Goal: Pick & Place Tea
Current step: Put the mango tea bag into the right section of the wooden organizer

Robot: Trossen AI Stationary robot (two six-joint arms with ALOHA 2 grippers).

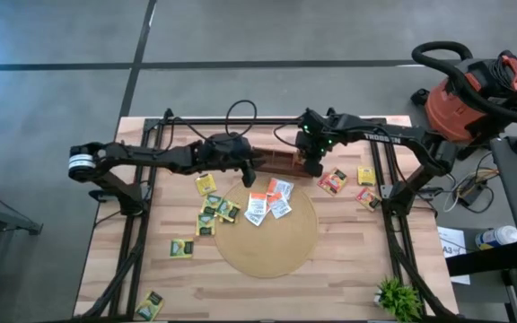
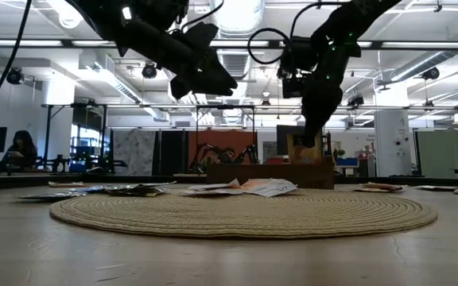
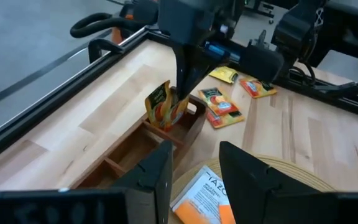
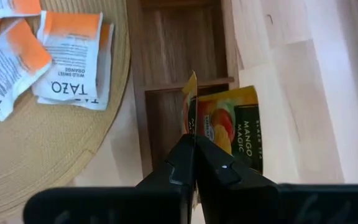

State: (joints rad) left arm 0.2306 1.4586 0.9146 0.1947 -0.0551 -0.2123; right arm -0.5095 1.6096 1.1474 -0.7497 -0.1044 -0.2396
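Right claw (image 4: 194, 163) pinching a yellow sachet (image 4: 190, 106) edge-on above the wooden box (image 4: 179, 37); second sachet (image 4: 232, 127) apparently leaning alongside; left claw (image 3: 194, 177) hovering spread nearby.

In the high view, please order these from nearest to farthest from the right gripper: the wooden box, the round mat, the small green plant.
1. wooden box: directly beside the right gripper.
2. round mat: centre of the table.
3. green plant: table's near right corner.

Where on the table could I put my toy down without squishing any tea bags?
The near half of the round mat is bare. So is the wood between the mat and the little plant. It is crowded at the mat's far edge, where white and orange sachets pile up, and to its left, where yellow sachets are scattered. Both arms hover over the wooden box.
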